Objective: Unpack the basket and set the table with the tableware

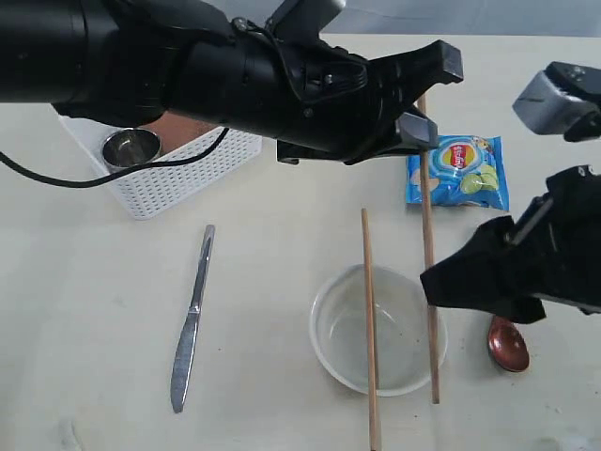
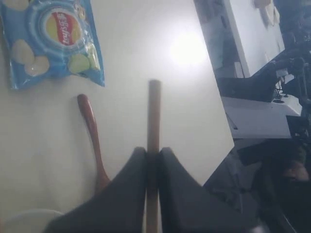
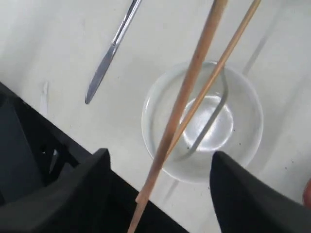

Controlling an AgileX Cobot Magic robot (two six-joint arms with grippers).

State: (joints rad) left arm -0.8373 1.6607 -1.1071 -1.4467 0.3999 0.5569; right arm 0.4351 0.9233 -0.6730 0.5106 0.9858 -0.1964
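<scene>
Wooden chopstick (image 1: 428, 235) pinched in the left gripper's (image 2: 153, 150) jaws, arm reaching across; right gripper's (image 3: 160, 156) jaws hang wide above bowl (image 1: 338, 329).

worktop (image 1: 84, 301) showing pale cream, smudging faintly grey
basket (image 1: 188, 178) showing white, perforated lattice pattern
knife (image 1: 191, 319), cup (image 1: 131, 147) gleaming steel grey
bowl (image 1: 324, 352) reading pale, translucent white
chopsticks (image 1: 368, 282) showing light tan wood
spoon (image 1: 508, 346) showing dark red-brown
chips bag (image 1: 458, 172) showing bright blue, red-and-yellow logo, pale green chip pictures
</scene>
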